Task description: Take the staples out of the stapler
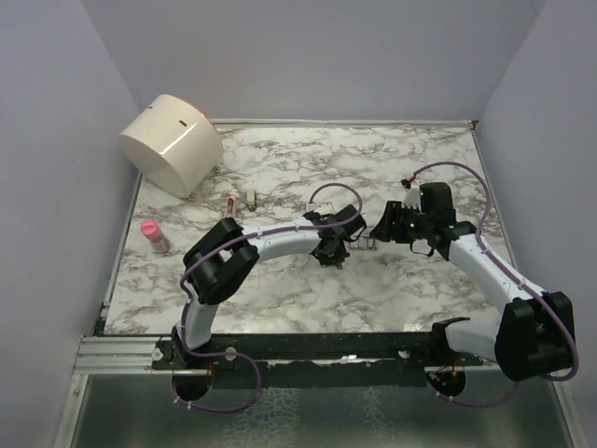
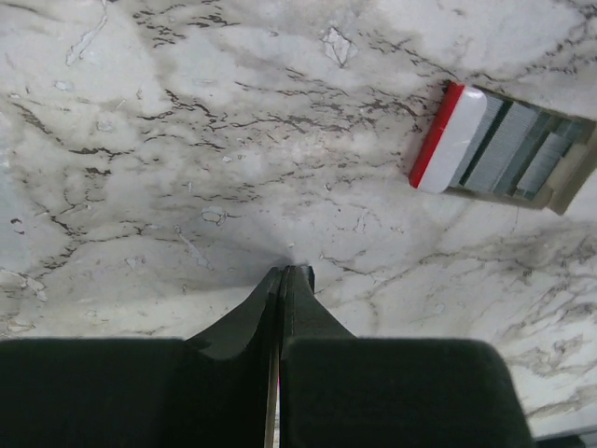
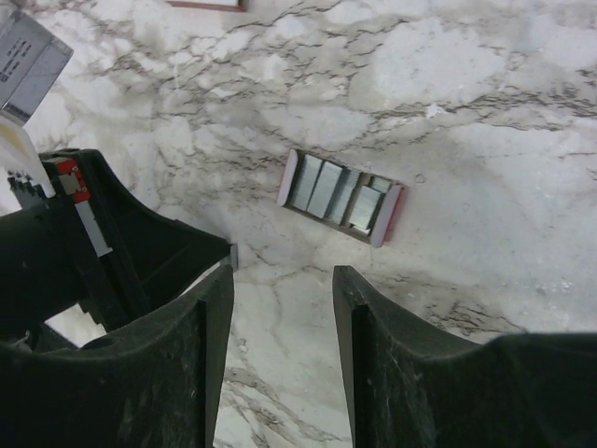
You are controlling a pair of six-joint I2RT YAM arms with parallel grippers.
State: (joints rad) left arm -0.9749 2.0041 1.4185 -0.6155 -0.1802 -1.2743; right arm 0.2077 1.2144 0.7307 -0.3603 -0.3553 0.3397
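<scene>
My left gripper [image 2: 285, 271] is pinched fully shut with its tips down on the marble table [image 1: 280, 289]. I see only a thin pale line along the seam, so I cannot tell whether anything is caught in it. My right gripper [image 3: 282, 280] stands partly open and empty, aimed at a small open box [image 3: 392, 217] lying between the two tools. The only staples [image 3: 326, 191] I can see are the grey ribbed strips in that box. I cannot pick out the stapler in the overhead view; the pink thing is a squat jar or bottle well off to the left, near the table's edge and below the cream drum [image 1: 173, 140], far from both grippers. Whether the stapler is loaded I cannot tell.

What worries me is that both wrists are crowded close by the box. A careless swing could knock them together, or clip the box and scatter the strips, and loose strips would be hard to tell from the stapler's own. If I slide the left arm away with its tips on the marble, they will drag.
</scene>
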